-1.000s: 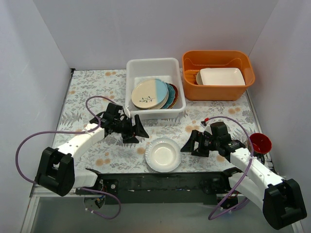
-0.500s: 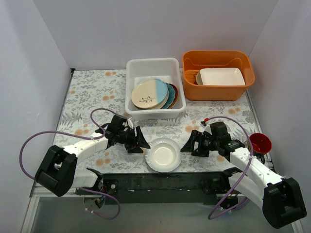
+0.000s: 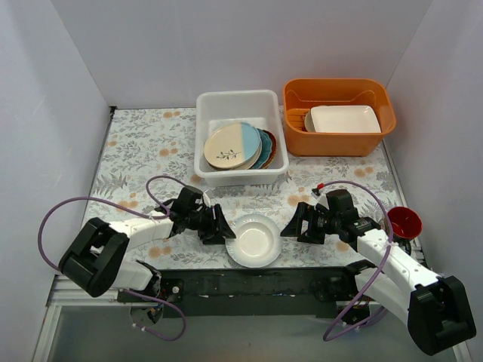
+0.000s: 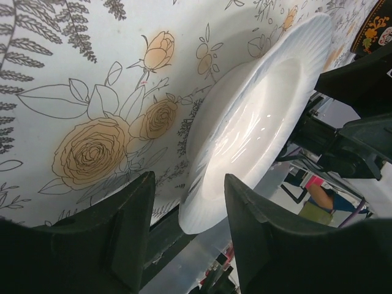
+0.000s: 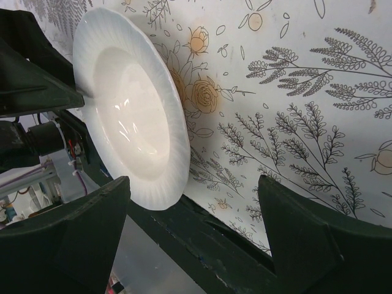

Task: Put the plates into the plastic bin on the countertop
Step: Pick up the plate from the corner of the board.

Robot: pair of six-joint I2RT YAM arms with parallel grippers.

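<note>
A white plate (image 3: 253, 240) lies flat on the countertop (image 3: 143, 143) near its front edge; it also shows in the left wrist view (image 4: 257, 116) and the right wrist view (image 5: 131, 104). My left gripper (image 3: 220, 227) is open, low at the plate's left rim, its fingers (image 4: 122, 229) close to the rim. My right gripper (image 3: 293, 225) is open just right of the plate. The white plastic bin (image 3: 238, 99) at the back holds a stack of plates: a cream and light blue one (image 3: 232, 146) on top, teal and red-brown edges behind.
An orange tub (image 3: 338, 90) at the back right holds a white rectangular dish (image 3: 344, 118). A small red cup (image 3: 404, 222) stands at the right edge. The black rail (image 3: 249, 280) runs along the near edge.
My left gripper has come down toward the countertop, and a little right and forward, from near the bin's front to the white plate's left rim. The right arm has not moved.
</note>
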